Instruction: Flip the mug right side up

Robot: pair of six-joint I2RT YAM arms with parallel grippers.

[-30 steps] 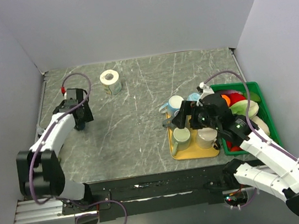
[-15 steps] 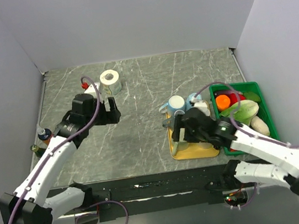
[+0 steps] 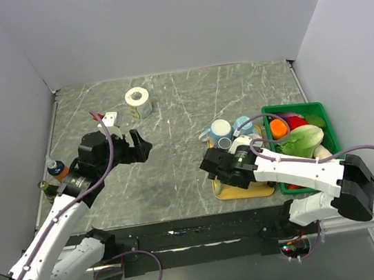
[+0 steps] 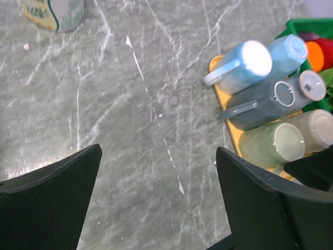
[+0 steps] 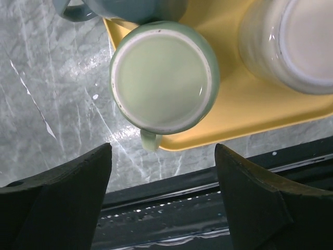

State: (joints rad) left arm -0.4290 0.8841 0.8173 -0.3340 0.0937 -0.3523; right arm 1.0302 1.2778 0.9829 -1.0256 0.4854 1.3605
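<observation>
A pale green mug (image 5: 161,78) stands upside down, flat base up, at the near left corner of the yellow tray (image 5: 244,112); its handle points toward the table's front edge. My right gripper (image 5: 162,156) hangs open just above and in front of it, holding nothing. In the top view that gripper (image 3: 213,167) and its arm hide the mug. A cream mug (image 5: 291,41) stands beside it. My left gripper (image 3: 139,149) is open over bare table to the left of the tray. The left wrist view shows the green mug (image 4: 270,146) to the right, beyond the left gripper (image 4: 158,151).
Light blue mugs (image 4: 244,65) and a grey-blue mug (image 4: 265,101) lie on the tray's far side. A green bin (image 3: 324,121) of toy food stands right of the tray. A tape roll (image 3: 138,101) sits at the back. Small bottles (image 3: 56,169) stand at the left edge.
My right gripper has moved left and nearer, down over the tray's near left corner, its jaws narrowing a little. My left arm swung in from the far left toward the table's middle.
</observation>
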